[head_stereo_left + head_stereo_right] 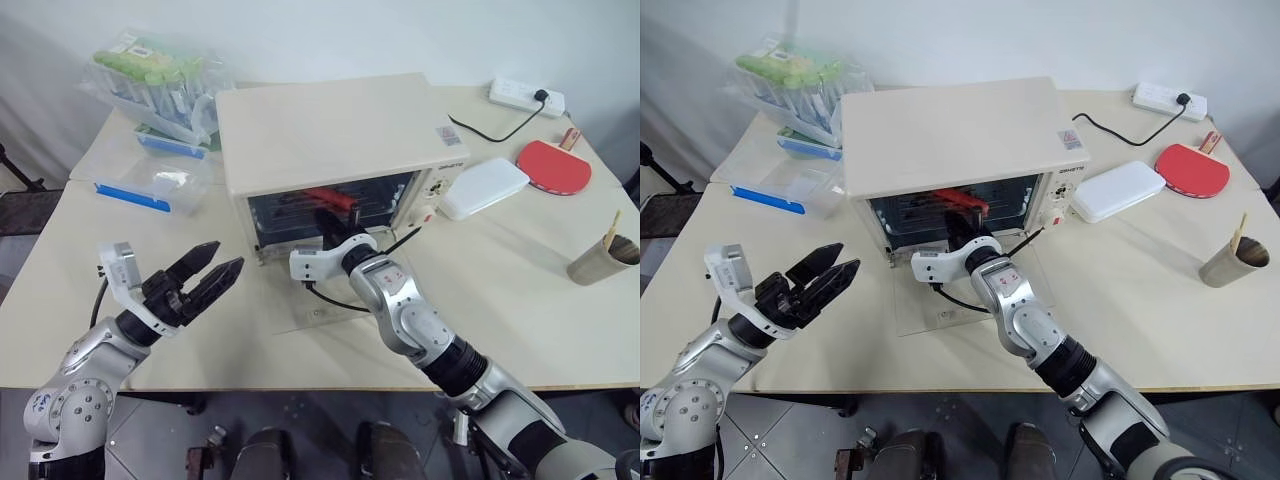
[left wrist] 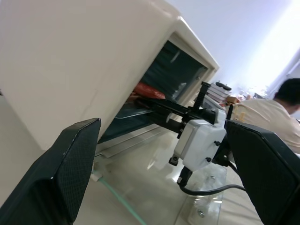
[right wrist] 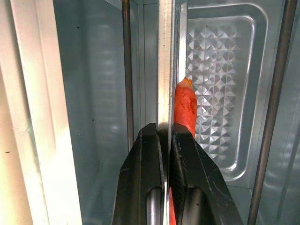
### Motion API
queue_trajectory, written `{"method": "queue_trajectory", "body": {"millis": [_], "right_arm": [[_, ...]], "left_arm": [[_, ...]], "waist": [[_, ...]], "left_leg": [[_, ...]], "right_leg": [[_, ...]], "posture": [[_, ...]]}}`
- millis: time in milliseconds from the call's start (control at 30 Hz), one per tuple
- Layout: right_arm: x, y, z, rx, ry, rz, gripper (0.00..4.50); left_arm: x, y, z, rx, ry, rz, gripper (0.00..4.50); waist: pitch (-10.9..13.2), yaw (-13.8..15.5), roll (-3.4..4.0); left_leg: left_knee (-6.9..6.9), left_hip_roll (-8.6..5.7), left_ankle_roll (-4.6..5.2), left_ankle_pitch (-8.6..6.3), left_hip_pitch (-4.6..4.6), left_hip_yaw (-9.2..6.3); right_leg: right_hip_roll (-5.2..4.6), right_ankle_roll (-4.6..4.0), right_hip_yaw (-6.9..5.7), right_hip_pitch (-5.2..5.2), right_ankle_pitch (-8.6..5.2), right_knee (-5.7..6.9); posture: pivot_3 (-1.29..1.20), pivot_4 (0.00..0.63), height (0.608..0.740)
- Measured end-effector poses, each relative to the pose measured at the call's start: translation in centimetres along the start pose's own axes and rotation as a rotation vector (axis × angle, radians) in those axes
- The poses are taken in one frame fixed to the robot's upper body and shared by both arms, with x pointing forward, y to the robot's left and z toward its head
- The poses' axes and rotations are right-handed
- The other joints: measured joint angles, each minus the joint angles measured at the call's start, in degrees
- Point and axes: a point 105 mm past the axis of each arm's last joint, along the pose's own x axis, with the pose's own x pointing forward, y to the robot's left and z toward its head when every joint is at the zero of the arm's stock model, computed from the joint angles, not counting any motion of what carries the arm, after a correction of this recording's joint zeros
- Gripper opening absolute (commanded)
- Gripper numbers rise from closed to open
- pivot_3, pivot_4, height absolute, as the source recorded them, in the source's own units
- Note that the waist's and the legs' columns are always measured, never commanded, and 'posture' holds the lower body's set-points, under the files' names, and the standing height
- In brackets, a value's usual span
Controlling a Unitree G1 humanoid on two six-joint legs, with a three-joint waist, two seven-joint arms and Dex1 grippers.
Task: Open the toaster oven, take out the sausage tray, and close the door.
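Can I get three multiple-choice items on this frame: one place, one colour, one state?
1. Where is the right pincer?
A. over the paper cup
B. at the mouth of the toaster oven
C. on the table tennis bat

2. What colour is the sausage on the tray?
A. green
B. white
C. red

3. How is the oven door?
A. folded down open
B. shut
C. taken off and standing upright

Answers:
1 B: the head view shows the right arm reaching into the oven opening, fingers shut on the tray's edge.
2 C: it shows red in the right wrist view and through the opening.
3 A: the glass panel lies flat on the table in front of the oven.
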Motion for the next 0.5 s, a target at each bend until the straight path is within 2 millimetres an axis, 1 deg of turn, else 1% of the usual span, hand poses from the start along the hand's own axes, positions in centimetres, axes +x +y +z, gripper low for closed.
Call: {"method": "queue_trajectory", "body": {"millis": [133,233,367,500], "right_arm": [[0.8,-0.3,-0.1,-0.011,0.007,-0.002,0.05],[1.2,-0.2,-0.3,-0.015,0.008,-0.003,0.05],[1.6,-0.3,0.0,-0.015,-0.009,-0.008,0.05],[1.6,-0.4,0.3,-0.013,-0.019,-0.012,0.05]], "left_arm": [[0.5,-0.8,-0.7,-0.028,0.06,-0.064,4.5],[1.5,-1.0,-0.2,-0.01,0.051,-0.114,4.5],[3.3,0.3,1.2,0.044,-0.001,-0.137,4.5],[3.9,1.0,1.9,0.068,-0.022,-0.153,4.5]], "waist": [[0.0,0.0,0.02],[0.0,0.1,0.02],[0.0,-0.1,0.03],[0.0,-0.4,0.03]], "left_leg": [[-0.01,0.02,-0.06,0.03,0.0,0.0],[0.0,0.02,-0.07,0.05,0.0,0.0],[-0.03,0.1,-0.16,0.11,-0.01,0.26],[-0.27,0.14,-0.24,0.15,0.0,0.35]], "right_leg": [[0.04,0.0,0.0,0.0,0.0,-0.01],[0.04,0.0,0.01,0.0,0.0,-0.01],[0.16,-0.02,0.01,-0.01,-0.01,-0.04],[0.23,-0.02,0.01,-0.09,-0.01,-0.04]], "posture": [[0.0,0.15,0.74],[0.0,0.15,0.74],[0.0,0.15,0.74],[0.0,0.15,0.74]]}}
